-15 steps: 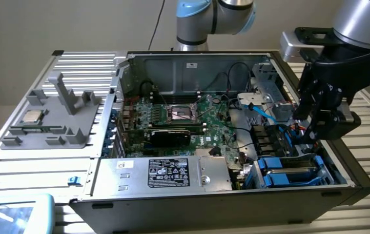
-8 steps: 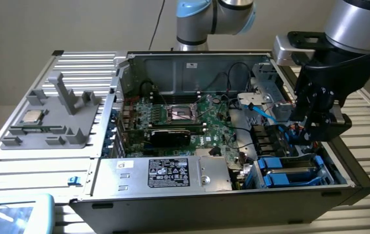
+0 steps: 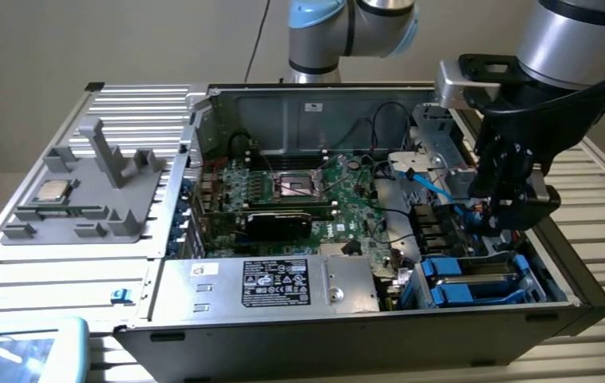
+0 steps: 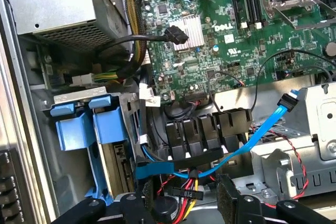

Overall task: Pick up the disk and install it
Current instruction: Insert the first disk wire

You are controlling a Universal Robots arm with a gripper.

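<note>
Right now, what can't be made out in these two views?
Label and seating of the disk: in the exterior view it sits low in the case, whose walls hide its sides; in the wrist view its blue frame faces the camera.
Space behind the gripper: exterior view, the open gripper and arm block it.
Label print on the silver box: exterior view, too small.
Markings on the processor chip: exterior view, too small.

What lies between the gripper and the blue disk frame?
In the wrist view, a flat blue cable crosses between the open gripper and the blue disk frame.
</note>
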